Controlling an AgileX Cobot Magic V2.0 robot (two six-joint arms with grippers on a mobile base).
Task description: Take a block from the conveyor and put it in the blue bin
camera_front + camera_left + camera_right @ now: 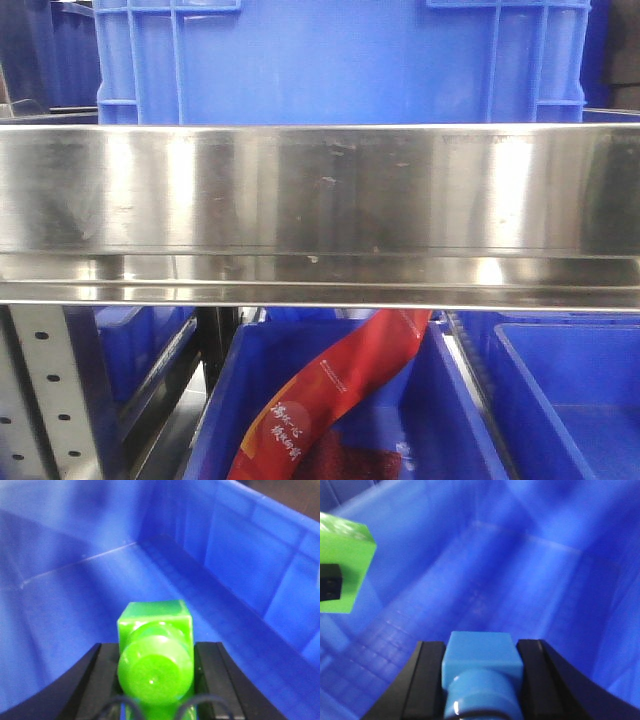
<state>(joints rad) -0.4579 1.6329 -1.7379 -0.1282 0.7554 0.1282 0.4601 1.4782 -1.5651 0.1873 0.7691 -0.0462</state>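
1. The right gripper (pixel 482 680) is clamping the block (pixel 481 661), a blue cube whose round stud is pointing toward the wrist camera; its two black fingers (pixel 427 672) are pressing against the cube's left and right sides.
2. That block is hanging above the floor of the blue bin (pixel 485 580), inside its walls (not touching the floor, as far as the right wrist view is showing); the bin's far corner is lying ahead of it.
3. The left gripper (pixel 156 672) is closed on a green block (pixel 156 652) of the same studded shape; it too is hovering over the bin's floor (pixel 90 605), with the bin's ribbed side wall rising to its right.
4. In the right wrist view the green block (pixel 345 567) is showing at the upper left of the blue one, well apart from it, with a black finger pad against its face.
5. The front camera is facing a shiny steel rail (pixel 320 210); a blue crate (pixel 340 60) is sitting above it, and below it a red printed packet (pixel 340 390) is leaning inside another blue bin (pixel 450 420); neither arm is appearing there.
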